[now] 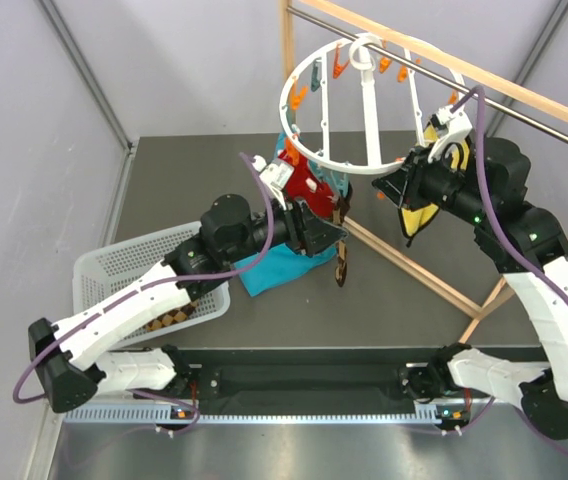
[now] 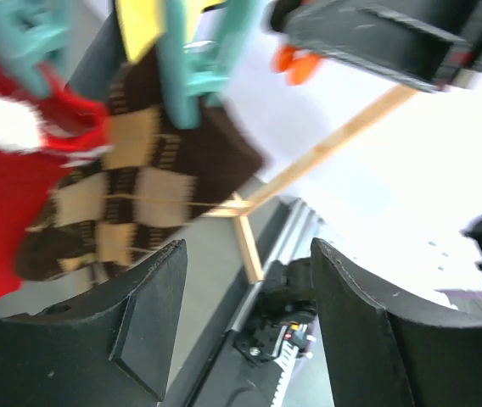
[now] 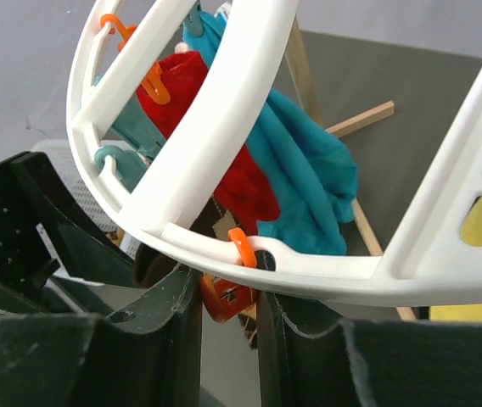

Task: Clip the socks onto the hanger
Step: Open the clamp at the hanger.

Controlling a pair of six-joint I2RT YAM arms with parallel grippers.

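The white ring hanger (image 1: 364, 100) hangs from the metal rod, with orange and teal clips on its rim. A red sock (image 1: 299, 182) and a brown-tan checkered sock (image 1: 342, 262) hang at its lower left rim. In the left wrist view the checkered sock (image 2: 139, 186) hangs by a teal clip (image 2: 186, 68), next to the red sock (image 2: 3, 195). My left gripper (image 2: 248, 250) is open and empty just below it, and also shows in the top view (image 1: 336, 238). My right gripper (image 3: 228, 292) is shut on an orange clip (image 3: 224, 301) under the rim (image 3: 326, 271), and shows in the top view (image 1: 392, 188).
A long teal cloth (image 1: 274, 265) hangs down to the table behind the left gripper. A yellow cloth (image 1: 419, 215) hangs by the right wrist. A white mesh basket (image 1: 114, 265) at the left holds another checkered sock (image 1: 169, 318). The wooden frame's rails (image 1: 414, 265) cross the table.
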